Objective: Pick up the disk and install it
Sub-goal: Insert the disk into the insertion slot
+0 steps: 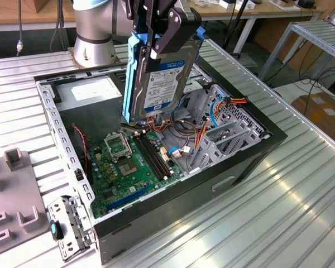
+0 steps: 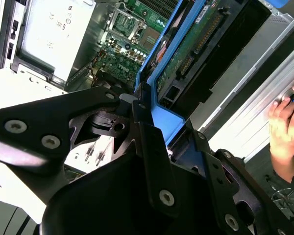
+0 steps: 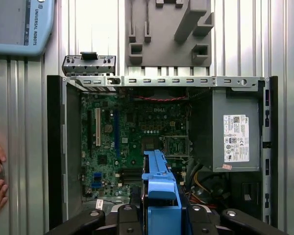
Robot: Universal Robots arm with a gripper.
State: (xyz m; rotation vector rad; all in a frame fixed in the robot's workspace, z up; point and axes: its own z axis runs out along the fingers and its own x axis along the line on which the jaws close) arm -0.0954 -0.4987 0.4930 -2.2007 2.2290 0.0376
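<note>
Gripper (image 1: 159, 42) holding the disk (image 1: 163, 78).
It is clamping the disk upright, hanging above the open computer case (image 1: 229, 173).

The disk (image 1: 163, 75) has a silver-grey metal body with a smooth printed label, and its carrier rails (image 1: 129, 78) are glossy blue plastic. The gripper (image 1: 164, 33) looks matt black, with small bright screws. The table (image 1: 301, 212) is ribbed bare metal that shines. The computer case (image 1: 173, 212) is black outside and dull grey sheet metal inside; the power supply (image 3: 235, 98) carries a white sticker (image 3: 235, 138)
</note>
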